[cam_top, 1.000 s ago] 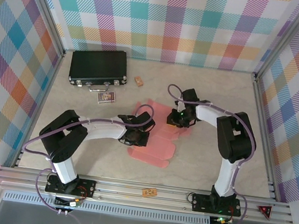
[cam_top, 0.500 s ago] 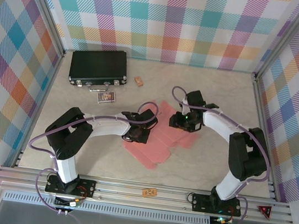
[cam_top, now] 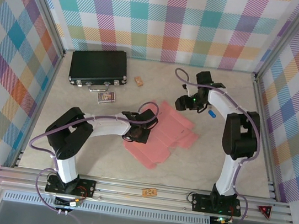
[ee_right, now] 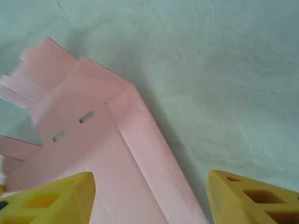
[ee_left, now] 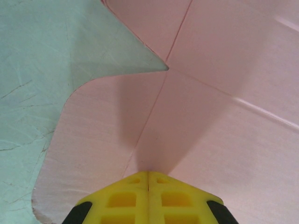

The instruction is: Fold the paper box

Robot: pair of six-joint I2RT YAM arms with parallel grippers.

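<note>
Black case (cam_top: pixel 99 67) sits at 10 o'clock on the surface (cam_top: pixel 216 155), with a small card pack right beside its handle. Nearer the middle, the left pincer (cam_top: pixel 138 135) rests at the 9 o'clock side of the box (cam_top: pixel 162 139). The box is a flat salmon-pink sheet, creased, with its flaps spread out mid-surface. In the left wrist view the yellow fingers (ee_left: pixel 121 200) are pressed fully together. Their tips are down on the pink card beside a crease, and nothing shows between them. The right pincer (cam_top: pixel 184 102) is at the box's 1 o'clock corner. In its own view the jaws stand wide apart and hold nothing. A folded edge of the box runs from 10 o'clock down toward the gap between the fingers, with bare surface from 12 to 3 o'clock. Whether either finger touches the card I cannot tell. A small blue item (cam_top: pixel 211 114) lies at 3 o'clock of the right pincer.
</note>
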